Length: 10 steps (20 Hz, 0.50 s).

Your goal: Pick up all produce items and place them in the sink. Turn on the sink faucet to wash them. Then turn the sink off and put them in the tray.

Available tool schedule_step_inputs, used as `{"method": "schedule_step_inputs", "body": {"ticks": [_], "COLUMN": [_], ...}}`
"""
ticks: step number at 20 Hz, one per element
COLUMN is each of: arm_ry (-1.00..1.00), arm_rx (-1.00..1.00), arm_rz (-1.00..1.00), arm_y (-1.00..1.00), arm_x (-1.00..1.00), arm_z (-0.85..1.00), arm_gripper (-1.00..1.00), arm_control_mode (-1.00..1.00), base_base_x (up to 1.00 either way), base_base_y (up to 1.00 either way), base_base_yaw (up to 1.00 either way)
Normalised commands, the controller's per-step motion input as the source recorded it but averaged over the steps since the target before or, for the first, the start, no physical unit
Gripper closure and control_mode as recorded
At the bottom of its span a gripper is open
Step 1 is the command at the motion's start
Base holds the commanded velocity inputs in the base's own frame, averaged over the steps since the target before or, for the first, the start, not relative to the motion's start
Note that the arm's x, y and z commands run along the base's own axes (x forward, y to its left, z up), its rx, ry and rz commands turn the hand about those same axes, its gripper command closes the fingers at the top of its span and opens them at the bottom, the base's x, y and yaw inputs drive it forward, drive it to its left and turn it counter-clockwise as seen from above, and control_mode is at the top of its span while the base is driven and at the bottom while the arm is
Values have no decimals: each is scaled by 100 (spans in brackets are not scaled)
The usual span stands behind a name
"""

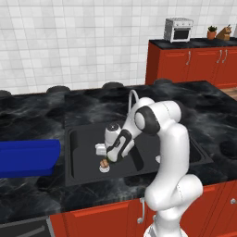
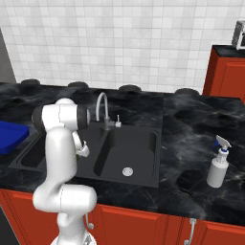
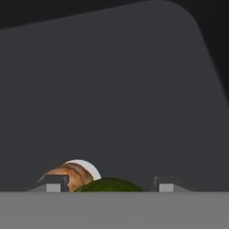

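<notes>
While the gripper (image 3: 109, 188) is reaching down into the left basin of the black double sink (image 1: 74, 176), its two finger tips are standing well apart with the dark green ball (image 3: 109, 184) sitting between them; whether they are pressing on it cannot be told. The tan-brown lumpy piece (image 3: 74, 173) is lying just beside the ball, over the round silver drain (image 3: 89, 167). In the left base view the tan piece (image 1: 105, 163) is showing on the basin floor under the hand, with the white arm (image 1: 173, 152) bending over the front rim. The silver gooseneck faucet (image 2: 102, 107) is rising behind the divider, and the right basin's drain (image 2: 127, 171) is lying bare. The blue tray (image 1: 28, 159) is sitting on the dark marbled counter (image 1: 37, 120) left of the sink, and a spray bottle (image 2: 218, 162) is standing to the right. Red cabinets (image 1: 185, 62), a toaster oven (image 1: 178, 29) and a white tiled wall (image 1: 74, 41) are surrounding the worktop.
</notes>
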Motion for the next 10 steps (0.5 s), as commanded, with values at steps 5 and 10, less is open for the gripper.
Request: {"method": "schedule_step_inputs", "body": {"ticks": [5,10], "arm_ry": [0,0], "arm_rx": [0,0], "arm_rz": [-3,-2], "arm_y": [0,0], "arm_x": [3,1], "arm_z": [-21,-23], "arm_gripper": [100,100], "arm_control_mode": [-100,-100], "base_base_x": [0,0], "base_base_y": [0,0], "base_base_yaw": [0,0]}}
